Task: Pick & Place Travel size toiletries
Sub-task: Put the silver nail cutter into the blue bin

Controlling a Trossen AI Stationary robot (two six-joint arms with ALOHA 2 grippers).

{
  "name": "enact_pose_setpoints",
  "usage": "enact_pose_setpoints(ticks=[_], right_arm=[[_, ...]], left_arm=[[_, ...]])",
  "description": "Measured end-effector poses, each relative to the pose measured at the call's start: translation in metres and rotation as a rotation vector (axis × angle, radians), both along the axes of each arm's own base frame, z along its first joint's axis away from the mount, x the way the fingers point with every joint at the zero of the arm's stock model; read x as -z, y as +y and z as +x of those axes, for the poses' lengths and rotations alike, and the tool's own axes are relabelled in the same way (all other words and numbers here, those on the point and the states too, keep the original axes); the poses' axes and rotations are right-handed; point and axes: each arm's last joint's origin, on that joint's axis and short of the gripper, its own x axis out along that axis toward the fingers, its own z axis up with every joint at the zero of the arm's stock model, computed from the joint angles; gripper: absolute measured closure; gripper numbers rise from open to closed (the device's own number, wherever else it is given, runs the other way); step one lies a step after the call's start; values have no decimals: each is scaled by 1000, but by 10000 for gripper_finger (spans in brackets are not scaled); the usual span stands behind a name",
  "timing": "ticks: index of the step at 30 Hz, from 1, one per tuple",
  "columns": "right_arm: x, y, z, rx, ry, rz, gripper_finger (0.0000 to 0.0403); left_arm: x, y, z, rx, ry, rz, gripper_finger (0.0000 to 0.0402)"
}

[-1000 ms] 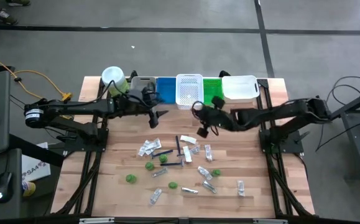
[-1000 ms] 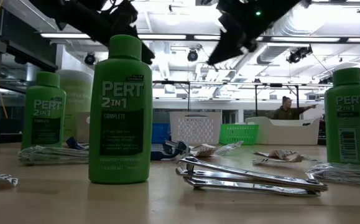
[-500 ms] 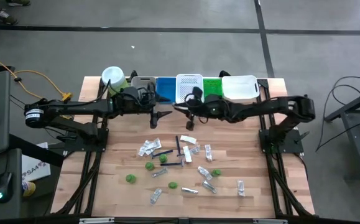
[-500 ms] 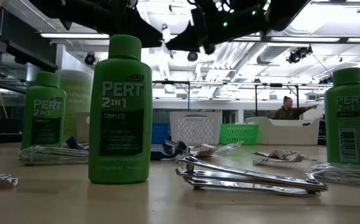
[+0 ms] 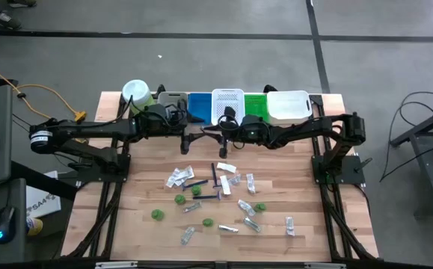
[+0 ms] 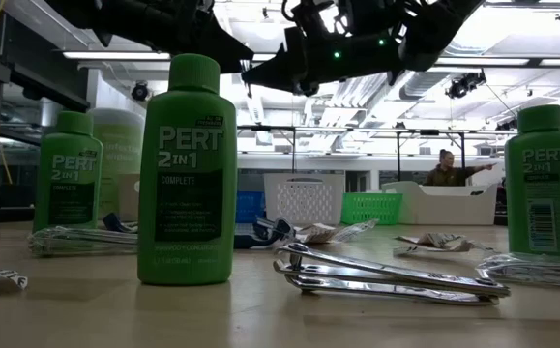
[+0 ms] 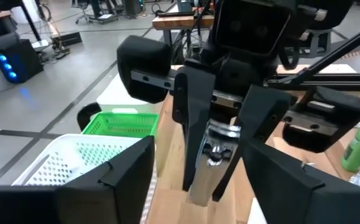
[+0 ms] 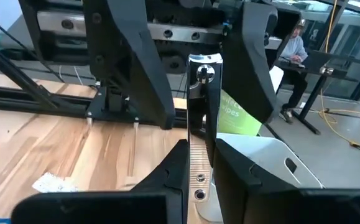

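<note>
Wooden table (image 5: 126, 202) holds scattered toiletries (image 5: 216, 196) mid-surface, while above its back edge the right gripper (image 5: 217, 140) pinches a metal nail clipper (image 8: 199, 124) between the left gripper's (image 5: 198, 139) spread fingers.

Both tools meet nose to nose above the surface (image 5: 126, 224); the bins (image 5: 228, 107) wall off twelve o'clock, scattered toiletries (image 5: 216, 198) crowd six, the arms fill both sides.

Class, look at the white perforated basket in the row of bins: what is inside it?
From above, the white perforated basket shows only its own mesh floor; nothing visible lies inside. The right gripper covers its near edge.
</note>
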Motion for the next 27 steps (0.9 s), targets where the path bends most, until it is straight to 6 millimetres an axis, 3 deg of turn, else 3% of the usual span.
enact_pose_setpoints(ticks=[4, 9, 15, 21, 27], right_arm=[[-2, -1, 0, 2, -17, -10, 362], [-1, -1, 0, 3, -4, -3, 362], [0, -1, 0, 3, 0, 0, 354], [-1, -3, -2, 86, 13, 20, 226], [-13, -5, -17, 261, 107, 55, 115]], left_arm=[[0, 0, 0, 12, -4, -19, 234], [0, 0, 0, 14, 0, -19, 340], [1, -1, 0, 14, 4, -19, 348], [2, 1, 0, -32, 14, -23, 348], [2, 7, -2, -261, 29, 38, 348]])
